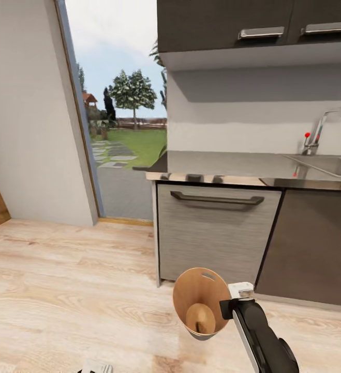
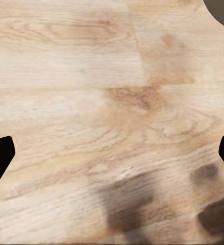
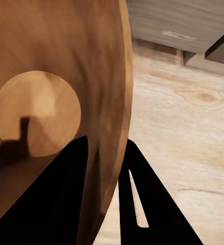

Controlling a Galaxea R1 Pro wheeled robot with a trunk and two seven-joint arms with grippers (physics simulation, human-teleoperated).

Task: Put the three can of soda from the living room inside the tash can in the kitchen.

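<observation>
The tash can (image 1: 200, 303) hangs tilted above the wood floor (image 1: 61, 290), in front of the kitchen cabinet drawer (image 1: 217, 233), its copper-brown inside facing the head camera. The right end effector (image 3: 105, 168) pinches its rim, one finger inside, one outside. The left end effector (image 2: 112, 153) is spread wide over bare floor. Above the drawer runs the worktop (image 1: 227, 166) with a sink (image 1: 330, 166).

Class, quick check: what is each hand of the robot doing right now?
Left hand: open, holding nothing, above the wood floor.
Right hand: closed on the rim of the trash can, one finger inside, one outside.
</observation>
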